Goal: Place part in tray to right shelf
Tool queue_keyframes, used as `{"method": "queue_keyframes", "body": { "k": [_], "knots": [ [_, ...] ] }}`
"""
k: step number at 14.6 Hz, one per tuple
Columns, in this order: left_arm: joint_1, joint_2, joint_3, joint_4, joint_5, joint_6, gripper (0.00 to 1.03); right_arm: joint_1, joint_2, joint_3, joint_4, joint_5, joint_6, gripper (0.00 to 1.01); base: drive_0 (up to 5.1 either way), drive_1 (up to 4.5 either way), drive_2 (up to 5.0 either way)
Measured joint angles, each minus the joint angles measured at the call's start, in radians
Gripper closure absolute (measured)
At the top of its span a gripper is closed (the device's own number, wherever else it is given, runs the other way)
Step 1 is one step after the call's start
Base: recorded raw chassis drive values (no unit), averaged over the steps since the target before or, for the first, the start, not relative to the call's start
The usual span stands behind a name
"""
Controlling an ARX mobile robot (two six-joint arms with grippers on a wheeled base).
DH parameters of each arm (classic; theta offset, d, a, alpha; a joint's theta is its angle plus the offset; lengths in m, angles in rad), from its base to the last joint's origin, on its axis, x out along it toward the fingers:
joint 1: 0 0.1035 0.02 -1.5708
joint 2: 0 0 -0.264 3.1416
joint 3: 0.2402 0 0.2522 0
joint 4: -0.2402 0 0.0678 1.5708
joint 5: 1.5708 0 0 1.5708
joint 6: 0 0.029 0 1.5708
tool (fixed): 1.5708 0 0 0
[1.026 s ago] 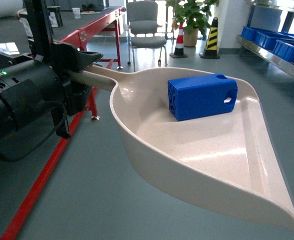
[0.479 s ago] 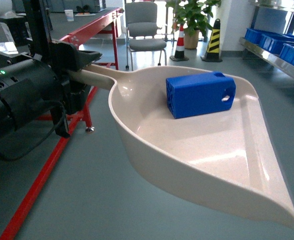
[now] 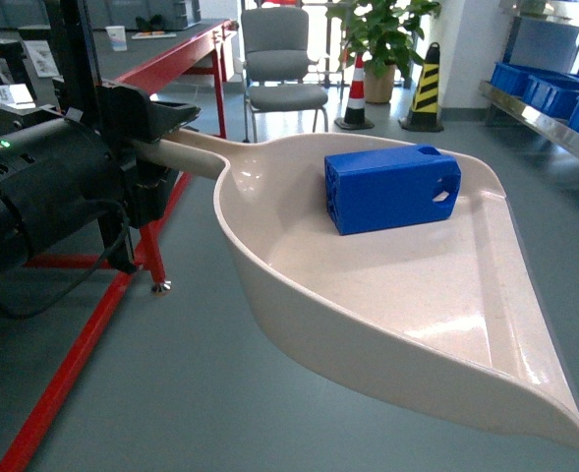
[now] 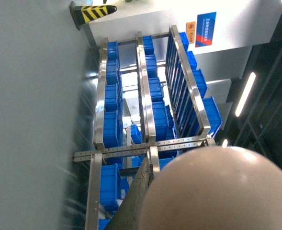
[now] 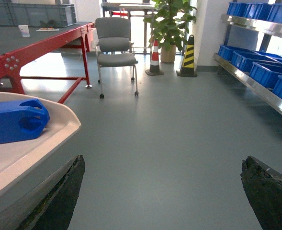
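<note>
Out on the open floor, background spreads outward as the left gripper (image 3: 156,147) clamps the tray (image 3: 387,295), part (image 3: 392,189) steady, right gripper (image 5: 164,191) open, shelf (image 3: 550,93) nearing.

Bright daylight, glare on the tray (image 3: 436,334), blurred left wrist view.

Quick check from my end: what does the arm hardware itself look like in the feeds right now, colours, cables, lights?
In the head view, the left gripper is matte black and blocky, on a rounded black wrist housing with a small green light and a looping black cable. In the right wrist view, the right gripper's fingers are black with rough, worn-looking edges.
</note>
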Motion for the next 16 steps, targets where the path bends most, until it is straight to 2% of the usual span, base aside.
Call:
{"method": "queue_keyframes", "body": {
  "k": [16],
  "knots": [
    [0.000,0.000,0.000,-0.002,0.000,0.000,0.91,0.000,0.000,0.000,0.003,0.000,0.000,0.03,0.0,4.38,-4.3]
  ]
}}
